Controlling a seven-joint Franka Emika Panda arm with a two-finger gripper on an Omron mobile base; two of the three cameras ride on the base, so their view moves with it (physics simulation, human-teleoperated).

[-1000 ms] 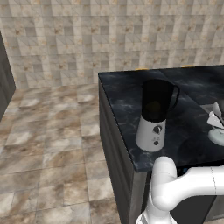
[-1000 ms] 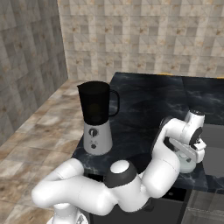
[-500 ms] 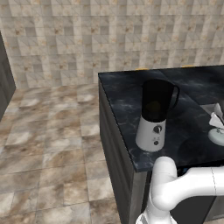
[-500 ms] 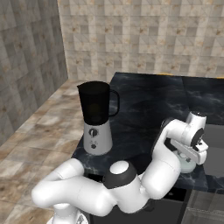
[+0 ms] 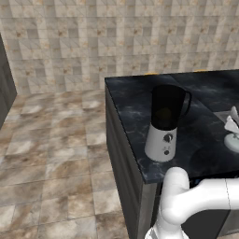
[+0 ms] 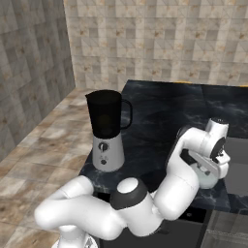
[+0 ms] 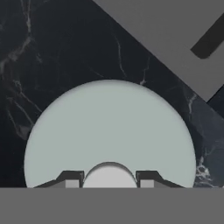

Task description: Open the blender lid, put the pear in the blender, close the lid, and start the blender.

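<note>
Hand view: the blender lid (image 7: 109,135) is held just above the dark counter (image 7: 52,52), well right of the open blender (image 6: 107,130), its small knob pinched by the gripper (image 7: 109,178), probably so it can be carried back to the jar.

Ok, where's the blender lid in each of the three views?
Left base view: the blender lid is at the right edge, just above the counter.
Right base view: lower right, well right of the blender.
Hand view: the big pale disc in the middle, jaws shut on its knob.
Shared landmark: the dark marble counter.
</note>
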